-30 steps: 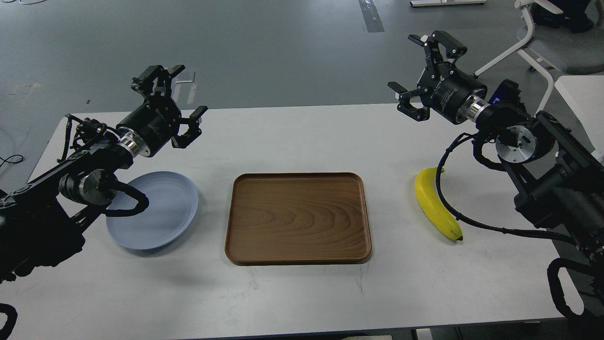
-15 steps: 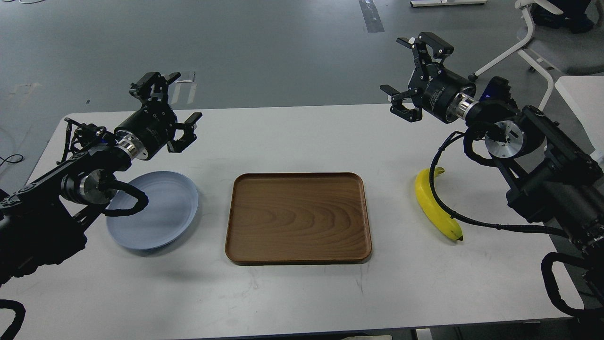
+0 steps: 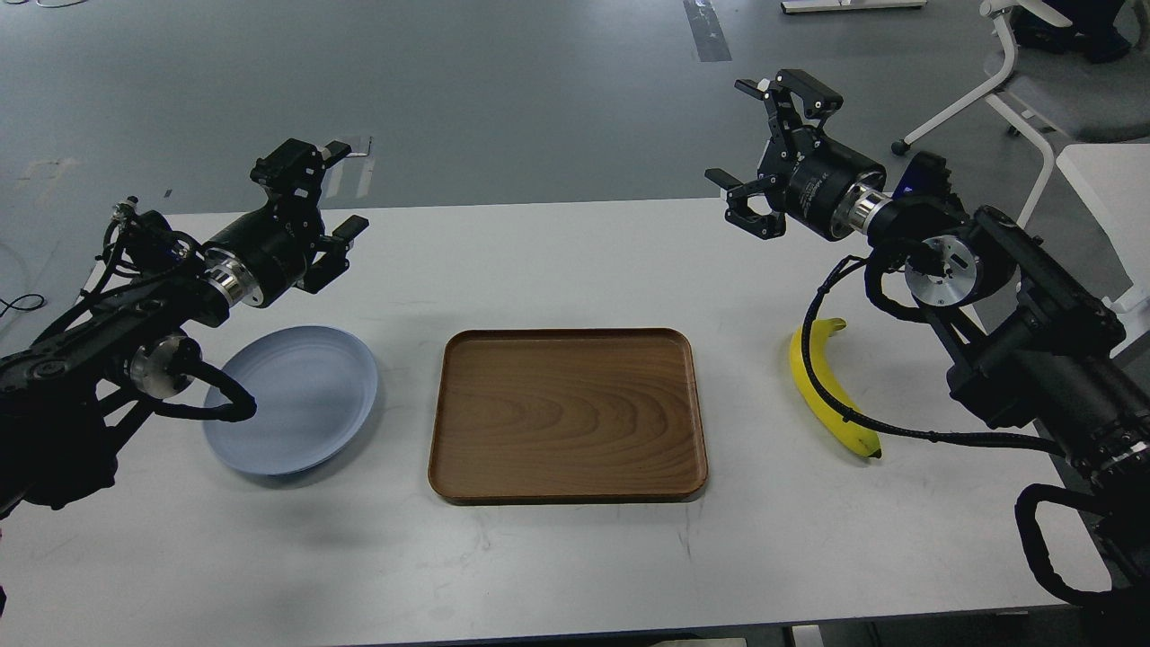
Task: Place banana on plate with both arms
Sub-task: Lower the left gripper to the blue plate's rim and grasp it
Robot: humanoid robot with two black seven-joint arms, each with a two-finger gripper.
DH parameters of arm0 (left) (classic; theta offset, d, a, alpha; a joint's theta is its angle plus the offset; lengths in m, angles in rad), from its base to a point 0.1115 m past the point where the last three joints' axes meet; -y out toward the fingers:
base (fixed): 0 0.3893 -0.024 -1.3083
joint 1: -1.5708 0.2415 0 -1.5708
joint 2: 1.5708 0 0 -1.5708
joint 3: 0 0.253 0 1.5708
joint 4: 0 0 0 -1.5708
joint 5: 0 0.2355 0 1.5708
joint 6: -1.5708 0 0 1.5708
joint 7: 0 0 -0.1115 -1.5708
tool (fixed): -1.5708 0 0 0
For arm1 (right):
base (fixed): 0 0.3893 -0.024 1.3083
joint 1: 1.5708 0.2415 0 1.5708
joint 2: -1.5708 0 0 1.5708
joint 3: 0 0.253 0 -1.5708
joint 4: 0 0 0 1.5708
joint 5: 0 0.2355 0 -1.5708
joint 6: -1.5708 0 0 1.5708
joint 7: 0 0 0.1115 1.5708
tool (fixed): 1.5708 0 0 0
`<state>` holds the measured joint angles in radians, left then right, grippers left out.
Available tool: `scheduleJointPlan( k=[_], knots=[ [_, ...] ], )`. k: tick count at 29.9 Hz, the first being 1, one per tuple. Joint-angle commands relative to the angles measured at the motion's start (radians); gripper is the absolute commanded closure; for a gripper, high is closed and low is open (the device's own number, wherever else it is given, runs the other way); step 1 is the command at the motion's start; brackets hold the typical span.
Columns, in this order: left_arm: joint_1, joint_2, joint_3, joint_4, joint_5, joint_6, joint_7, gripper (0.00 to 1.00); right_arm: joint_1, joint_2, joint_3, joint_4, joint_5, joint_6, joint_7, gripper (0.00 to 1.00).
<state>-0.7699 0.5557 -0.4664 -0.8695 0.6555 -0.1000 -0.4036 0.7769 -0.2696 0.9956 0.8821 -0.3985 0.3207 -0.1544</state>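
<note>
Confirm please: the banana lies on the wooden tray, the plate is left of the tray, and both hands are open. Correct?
Not quite. In the head view the banana lies on the table, right of the wooden tray. The rest is correct.

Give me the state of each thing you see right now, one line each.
banana: lying on the table, untouched
plate: on the table, empty
wooden tray: flat, empty
left gripper: open, holding nothing
right gripper: open, holding nothing
</note>
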Motion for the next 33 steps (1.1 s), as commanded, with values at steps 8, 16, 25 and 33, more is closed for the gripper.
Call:
scheduleJointPlan(
  k=[8,16,25,33],
  knots=[
    [0.057,0.231,0.341,-0.105,0.63,0.422,-0.043,0.02,-0.008,0.001,-0.003,0.0,0.001,0.0,0.001,0.0],
    [0.126,0.271,0.468,-0.066,0.618,0.505,-0.037,0.03,-0.016,0.001,-0.003,0.0,0.001,0.0,0.001,0.0],
    [0.19,0.263,0.469,0.0,0.619,0.54,-0.061,0.04,-0.027,0.0,-0.002,0.005,0.001,0.0,0.001,0.0],
    [0.233,0.248,0.469,0.056,0.61,0.539,-0.064,0.17,-0.03,0.0,-0.002,0.006,0.001,0.001,0.001,0.0]
  ],
)
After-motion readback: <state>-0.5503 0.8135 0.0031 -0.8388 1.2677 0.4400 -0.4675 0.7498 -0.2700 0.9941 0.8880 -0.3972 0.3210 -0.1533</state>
